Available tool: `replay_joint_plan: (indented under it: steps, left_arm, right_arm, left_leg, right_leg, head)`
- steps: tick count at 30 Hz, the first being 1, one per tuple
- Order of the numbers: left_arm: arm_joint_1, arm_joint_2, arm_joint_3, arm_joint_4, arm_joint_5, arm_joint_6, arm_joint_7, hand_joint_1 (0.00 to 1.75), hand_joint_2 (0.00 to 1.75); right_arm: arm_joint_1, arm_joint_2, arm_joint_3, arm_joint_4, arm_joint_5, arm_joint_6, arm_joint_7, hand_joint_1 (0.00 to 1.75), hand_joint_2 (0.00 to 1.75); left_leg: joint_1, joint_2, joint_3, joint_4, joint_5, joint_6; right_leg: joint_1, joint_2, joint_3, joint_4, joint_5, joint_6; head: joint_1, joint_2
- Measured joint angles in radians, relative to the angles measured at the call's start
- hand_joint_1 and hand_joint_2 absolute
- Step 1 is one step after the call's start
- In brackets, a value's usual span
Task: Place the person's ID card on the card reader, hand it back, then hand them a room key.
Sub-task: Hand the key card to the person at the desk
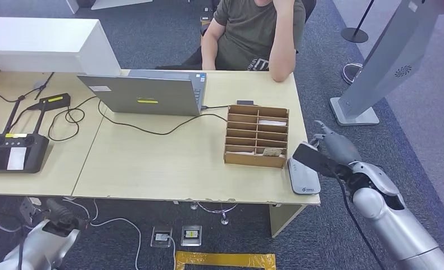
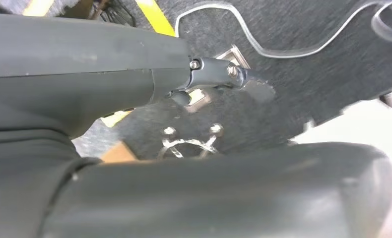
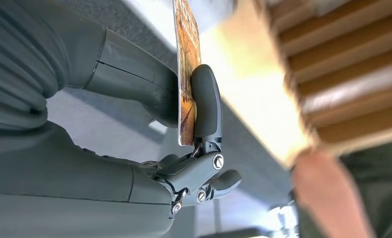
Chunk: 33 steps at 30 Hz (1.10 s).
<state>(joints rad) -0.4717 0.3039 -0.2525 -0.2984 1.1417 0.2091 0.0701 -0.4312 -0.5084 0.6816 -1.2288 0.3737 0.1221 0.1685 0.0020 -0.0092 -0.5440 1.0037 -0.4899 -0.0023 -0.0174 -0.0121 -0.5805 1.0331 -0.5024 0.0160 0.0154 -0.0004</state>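
Note:
My right hand [image 1: 336,151] hovers past the table's right front corner and pinches a card [image 1: 315,160]. In the right wrist view the card [image 3: 187,64] has an orange pattern and is clamped between the thumb and a finger [image 3: 205,101]. It hangs just above the grey card reader [image 1: 303,179] on the table corner. A brown slotted box [image 1: 257,136] with a few cards stands beside the reader. The person [image 1: 253,34] sits across the table, elbow on it. My left hand [image 1: 55,216] hangs below the table's front edge, fingers [image 2: 219,74] spread, holding nothing.
A grey laptop [image 1: 146,93] with a cable stands mid-table. A black device [image 1: 14,152] and cords lie at the left, with a white box [image 1: 40,45] behind them. A grey kiosk stand [image 1: 377,73] rises on the carpet to the right.

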Motion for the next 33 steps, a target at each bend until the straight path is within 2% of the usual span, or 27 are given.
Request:
replay_joint_plan:
  steps: [3, 5, 7, 10, 16, 24, 33]
  left_arm:
    - [0.162, -0.008, -0.003, 0.013, -0.003, -0.004, -0.214, 0.00, 0.00]
    - [0.247, -0.014, -0.005, 0.027, -0.003, -0.003, -0.256, 0.00, 0.00]
    - [0.283, -0.022, -0.006, 0.035, -0.003, -0.006, -0.248, 0.00, 0.00]
    - [0.292, -0.031, -0.006, 0.038, -0.003, -0.013, -0.227, 0.00, 0.00]
    - [0.301, -0.047, -0.006, 0.039, -0.003, -0.027, -0.216, 0.00, 0.00]
    - [0.307, -0.056, -0.006, 0.045, -0.003, -0.028, -0.207, 0.00, 0.00]
    - [0.312, -0.059, -0.006, 0.053, -0.003, -0.038, -0.194, 0.00, 0.00]
  right_arm:
    - [0.050, -0.061, -0.078, -0.089, 0.006, 0.017, 0.028, 1.75, 1.75]
    - [0.049, -0.088, -0.132, -0.135, 0.031, 0.046, 0.006, 1.75, 1.75]
    - [0.030, -0.096, -0.172, -0.164, 0.062, 0.062, -0.021, 1.75, 1.75]
    - [-0.025, -0.094, -0.202, -0.185, 0.106, 0.066, -0.070, 1.75, 1.75]
    - [-0.170, -0.061, -0.221, -0.178, 0.147, 0.067, -0.146, 1.75, 1.75]
    - [-0.225, -0.013, -0.211, -0.132, 0.156, 0.049, -0.177, 1.75, 1.75]
    - [-0.344, 0.111, -0.169, 0.079, 0.171, 0.007, -0.303, 1.75, 1.75]
  left_leg:
    - [-0.001, 0.012, 0.004, 0.000, -0.007, -0.001]
    - [-0.001, 0.024, 0.002, 0.000, -0.010, -0.001]
    - [0.000, 0.022, 0.001, 0.001, -0.010, 0.000]
    - [0.000, 0.012, -0.001, 0.000, -0.008, 0.002]
    - [0.001, 0.011, -0.001, 0.000, -0.005, 0.001]
    - [0.002, 0.007, -0.002, 0.000, -0.004, 0.001]
    - [0.003, 0.006, -0.003, 0.000, -0.003, 0.000]
  right_leg:
    - [-0.001, 0.013, 0.001, 0.001, -0.002, 0.000]
    - [-0.001, 0.025, -0.004, 0.000, -0.002, 0.001]
    - [0.000, 0.022, -0.005, -0.002, -0.002, 0.002]
    - [0.000, 0.012, -0.003, -0.002, -0.002, 0.002]
    - [0.001, 0.010, -0.002, -0.002, 0.000, 0.002]
    - [0.002, 0.007, -0.001, -0.001, 0.000, 0.002]
    - [0.002, 0.006, -0.002, -0.001, 0.000, 0.002]
  head:
    - [0.000, 0.000]
    - [0.000, 0.000]
    - [0.001, 0.000]
    - [0.000, 0.000]
    - [0.000, 0.000]
    - [0.000, 0.000]
    - [0.000, 0.000]
